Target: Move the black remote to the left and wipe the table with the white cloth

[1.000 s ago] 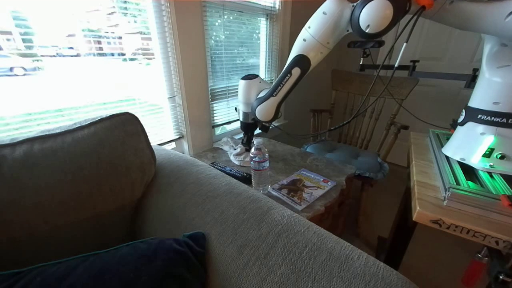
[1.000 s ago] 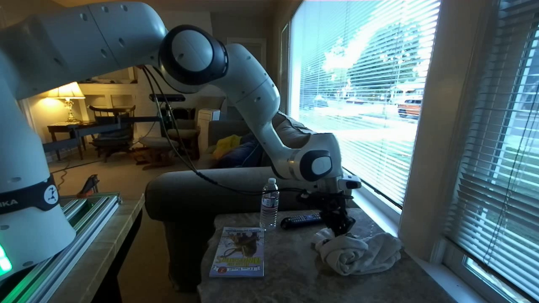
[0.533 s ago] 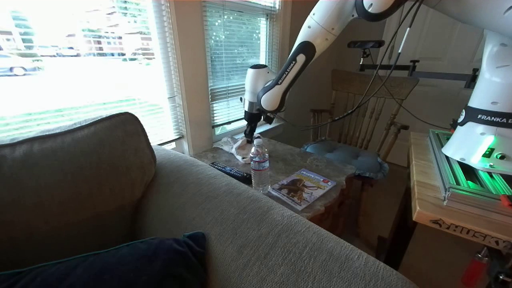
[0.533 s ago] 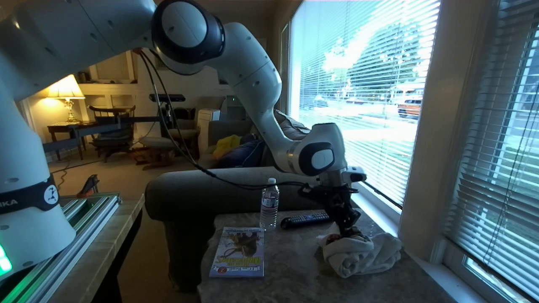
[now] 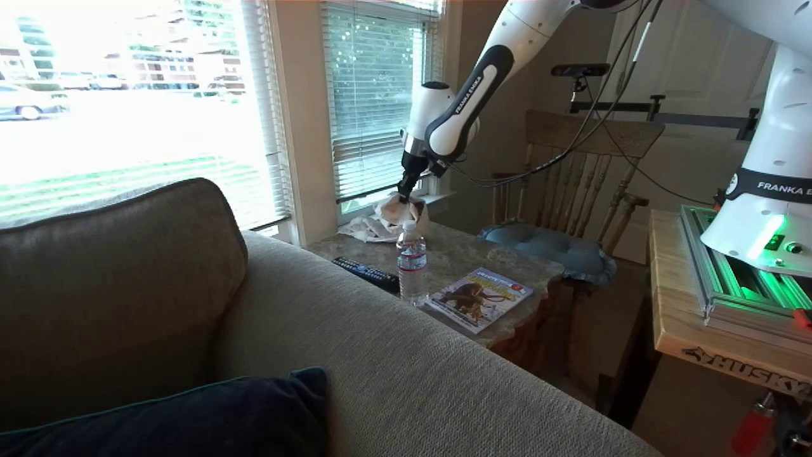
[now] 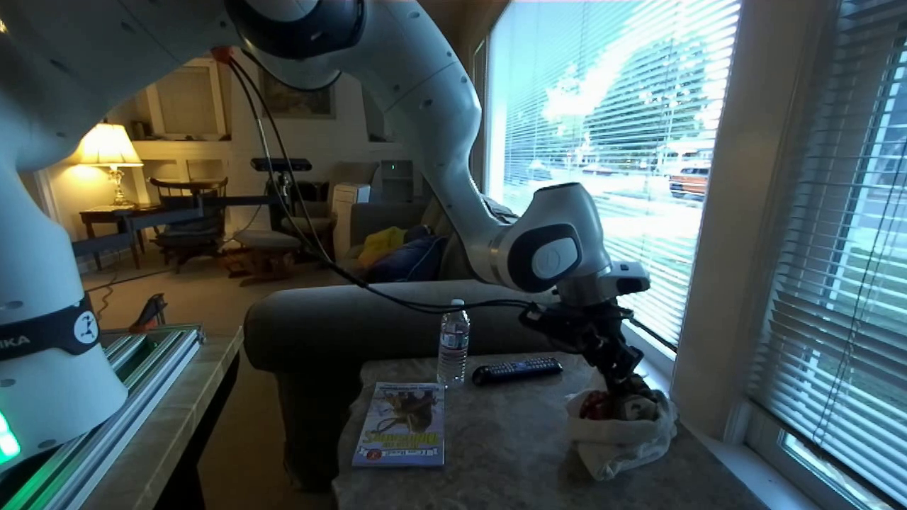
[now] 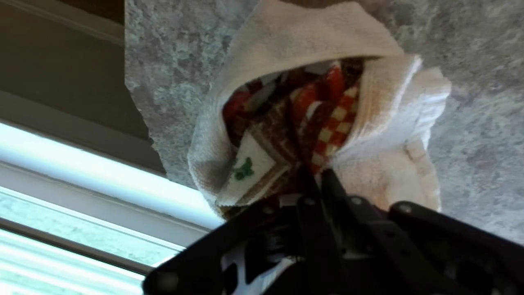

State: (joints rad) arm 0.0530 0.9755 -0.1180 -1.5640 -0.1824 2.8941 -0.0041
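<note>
"White cloth (image 6: 620, 446), bunched beneath the gripper (image 5: 405, 197): at what part of the table (image 6: 496, 460) is it seen?"

"At the end near the narrower window (image 5: 377, 108). Its upper portion is held off the tabletop, while in an exterior view a trailing fold lies on the surface."

"How do the gripper's fingers (image 7: 333, 186) stand?"

"Nearly together, with cloth pinched between the tips. In the wrist view, note the pattern within the fold: red-and-yellow checks, and a green motif on a pale patch."

"And the black remote (image 6: 517, 370)?"

"Flat on the table, along the side next to the sofa (image 6: 340, 329), apart from the gripper. In an exterior view it lies between the bottle (image 6: 453, 347) and the cloth. One end is just beside the bottle; whether the two touch cannot be told."

"Which other objects share the tabletop?"

"The bottle, transparent and upright, with white cap and a label around its middle; picture-covered book (image 6: 400, 425), lying flat near the bottle's base, shown in both exterior views. Beyond the table, in an exterior view, stands a wooden chair (image 5: 593, 133) bearing a blue seat cushion (image 5: 552, 251)."
</note>
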